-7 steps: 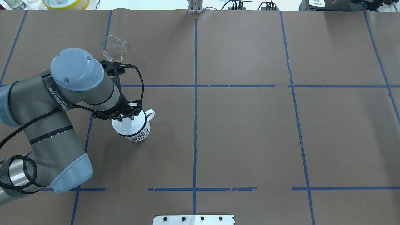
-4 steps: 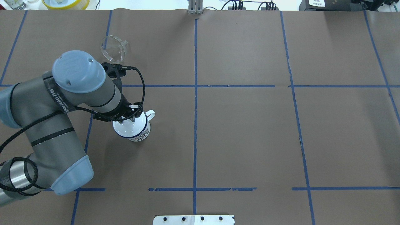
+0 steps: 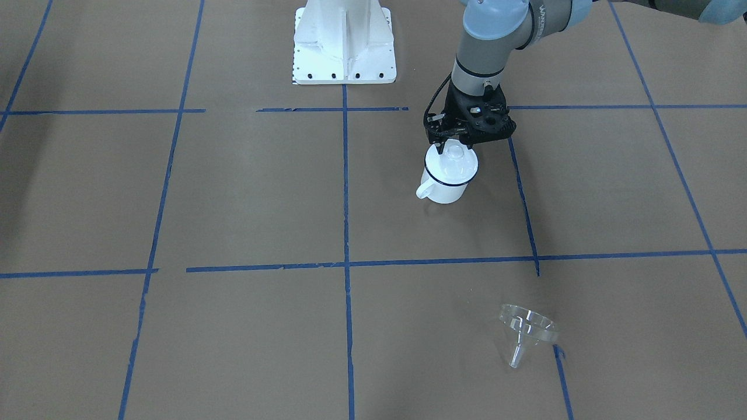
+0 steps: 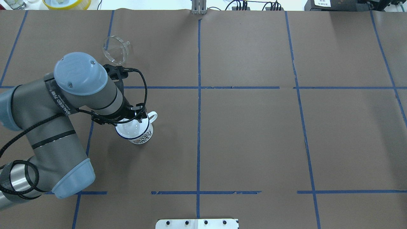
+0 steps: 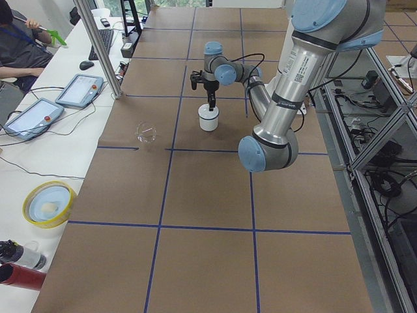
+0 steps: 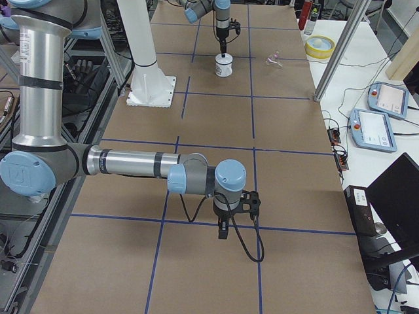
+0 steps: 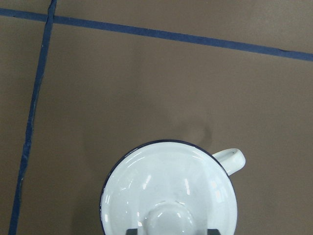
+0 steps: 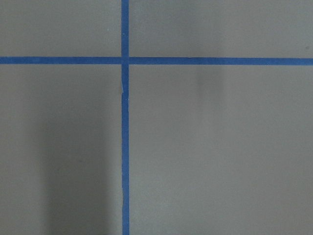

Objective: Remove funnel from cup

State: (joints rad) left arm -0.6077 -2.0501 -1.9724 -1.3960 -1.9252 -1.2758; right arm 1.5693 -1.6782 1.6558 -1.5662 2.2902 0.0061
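Note:
The clear funnel [image 3: 525, 332] lies on its side on the bare table, well away from the cup; it also shows in the overhead view [image 4: 115, 50]. The white cup [image 3: 446, 189] with a dark blue rim stands upright, its handle pointing away from the arm [image 4: 153, 116]. A white domed lid [image 7: 166, 181] sits on it. My left gripper [image 3: 454, 143] is over the cup, its fingers [image 7: 133, 231] opening at the two sides of the lid's knob. My right gripper [image 6: 223, 232] hangs low over bare table far from these; I cannot tell whether it is open or shut.
Blue tape lines divide the brown table into squares. The robot's white base plate [image 3: 344, 41] stands at the near edge. A yellow bowl [image 4: 66, 3] sits beyond the far edge. Tablets [image 5: 78, 90] and a seated person are at the side bench.
The left arm has shifted slightly while its gripper stays at the lid's knob over the cup. The funnel has not moved.

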